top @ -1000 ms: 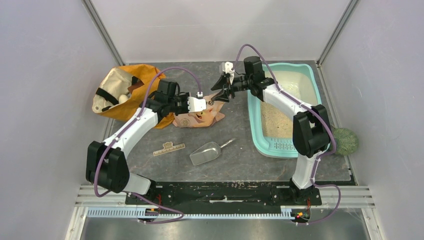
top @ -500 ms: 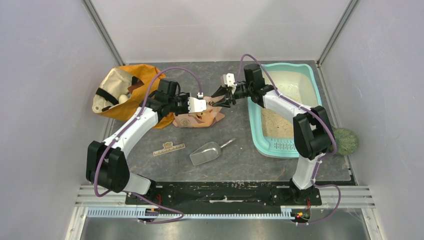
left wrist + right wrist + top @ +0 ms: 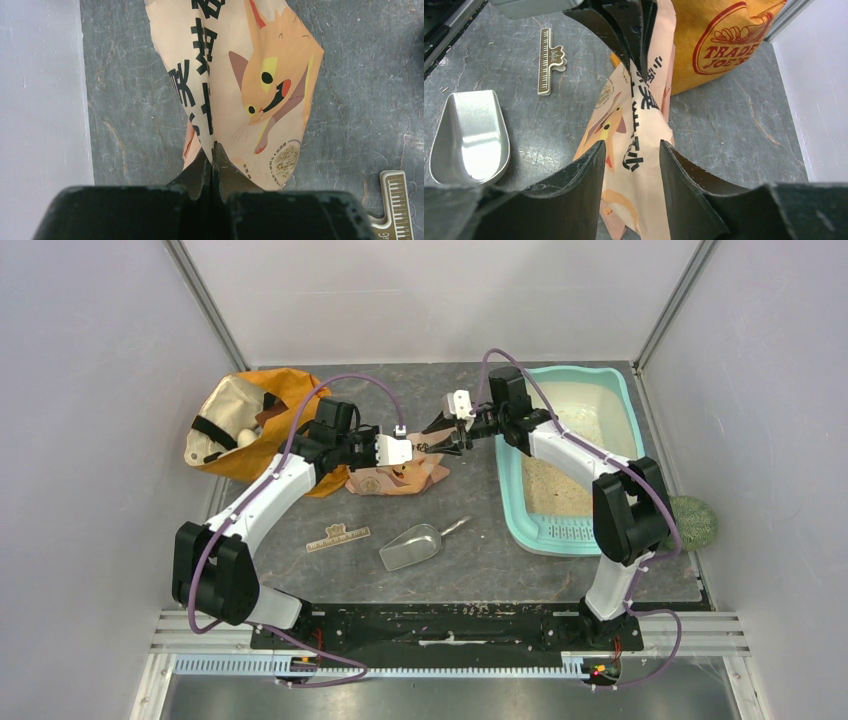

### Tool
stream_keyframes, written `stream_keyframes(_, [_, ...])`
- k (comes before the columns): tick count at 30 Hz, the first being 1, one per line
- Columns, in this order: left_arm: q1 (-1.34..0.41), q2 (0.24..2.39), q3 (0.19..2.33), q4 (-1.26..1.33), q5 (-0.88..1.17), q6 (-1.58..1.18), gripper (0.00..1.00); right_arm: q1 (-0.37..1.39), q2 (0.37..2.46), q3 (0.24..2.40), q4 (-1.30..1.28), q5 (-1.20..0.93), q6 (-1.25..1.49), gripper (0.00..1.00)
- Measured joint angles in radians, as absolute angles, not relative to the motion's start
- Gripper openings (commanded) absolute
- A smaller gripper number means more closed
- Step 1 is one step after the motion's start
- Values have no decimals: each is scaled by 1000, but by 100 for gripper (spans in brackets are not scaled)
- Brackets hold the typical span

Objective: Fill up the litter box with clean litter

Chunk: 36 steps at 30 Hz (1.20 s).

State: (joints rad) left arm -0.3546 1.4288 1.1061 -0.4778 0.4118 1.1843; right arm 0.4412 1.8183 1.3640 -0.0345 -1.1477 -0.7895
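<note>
The teal litter box (image 3: 512, 502) stands at the right with pale beige litter (image 3: 546, 490) inside. The peach-pink printed pouch (image 3: 400, 476) hangs at mid-table. My left gripper (image 3: 414, 448) is shut on the pouch's upper edge; in the left wrist view the jaws (image 3: 214, 150) pinch the pouch (image 3: 240, 75). My right gripper (image 3: 440, 441) is open just right of it. In the right wrist view its fingers (image 3: 631, 150) straddle the pouch (image 3: 644, 115) below the left gripper's closed fingers (image 3: 626, 30), with gaps on both sides.
A silver metal scoop (image 3: 410, 547) and a small cream clip (image 3: 338, 537) lie on the dark mat in front. An orange fabric bag (image 3: 245, 425) sits at the back left. A green round object (image 3: 690, 522) lies right of the box. Walls enclose three sides.
My right gripper has moved toward the front at the pouch, and now straddles it. The left gripper has kept its hold and barely moved.
</note>
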Motion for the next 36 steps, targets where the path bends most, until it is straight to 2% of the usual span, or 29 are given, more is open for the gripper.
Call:
stream_keyframes(11, [-355, 1429, 1106, -480, 414, 1187, 2, 461, 1857, 1411, -128, -1123, -916, 53])
stream_keyframes(20, [-355, 1429, 1110, -491, 419, 1201, 2, 462, 1888, 1415, -194, -1087, -1023, 51])
stream_keyframes(23, [-355, 1429, 1114, -500, 419, 1203, 2, 462, 1900, 1417, -208, -1071, -1047, 47])
stream_keyframes(25, [-355, 1428, 1114, -501, 420, 1210, 4, 461, 1912, 1421, -214, -1060, -1051, 40])
stream_keyframes(27, [-355, 1428, 1114, -506, 420, 1221, 11, 461, 1916, 1423, -221, -1048, -1053, 30])
stream_keyframes(28, [-355, 1426, 1114, -509, 420, 1228, 16, 461, 1916, 1424, -224, -1044, -1055, 26])
stream_keyframes(29, [-355, 1425, 1114, -512, 421, 1234, 26, 461, 1916, 1427, -231, -1037, -1054, 21])
stream_keyframes(32, [-355, 1412, 1135, -543, 425, 1247, 43, 460, 1926, 1443, -253, -1014, -1041, 9])
stream_keyframes(34, [-355, 1407, 1169, -577, 434, 1245, 48, 460, 1935, 1455, -257, -1003, -1032, 2])
stream_keyframes(36, [-355, 1408, 1217, -602, 453, 1224, 51, 459, 1943, 1468, -258, -994, -1017, 0])
